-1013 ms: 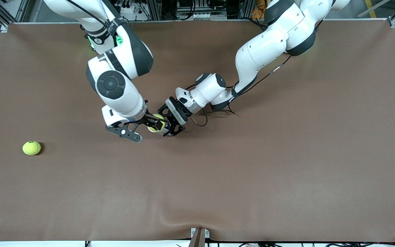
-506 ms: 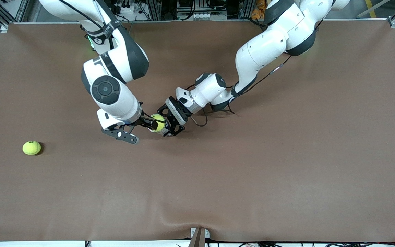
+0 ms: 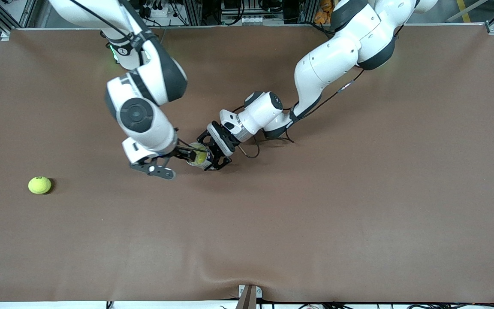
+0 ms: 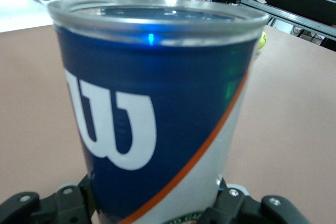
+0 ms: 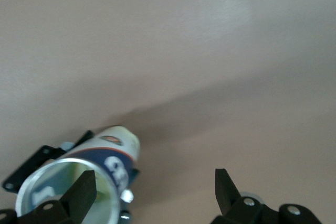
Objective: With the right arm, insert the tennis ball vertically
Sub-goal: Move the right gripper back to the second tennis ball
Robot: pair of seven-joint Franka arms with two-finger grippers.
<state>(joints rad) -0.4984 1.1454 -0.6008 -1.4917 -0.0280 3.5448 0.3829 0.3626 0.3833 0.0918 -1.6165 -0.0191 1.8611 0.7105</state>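
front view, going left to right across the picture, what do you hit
loose tennis ball → right tool → ball can → left tool gripping the can, all on the brown table

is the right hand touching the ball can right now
Apart. In the right wrist view the right hand is open with nothing between its fingers, and the can, held by the left hand, sits below it.

Can (image 4: 157, 119): glossy plastic wall, metal rim. Loose tennis ball (image 3: 40, 185): fuzzy felt. Table (image 3: 358, 214): matt brown mat.
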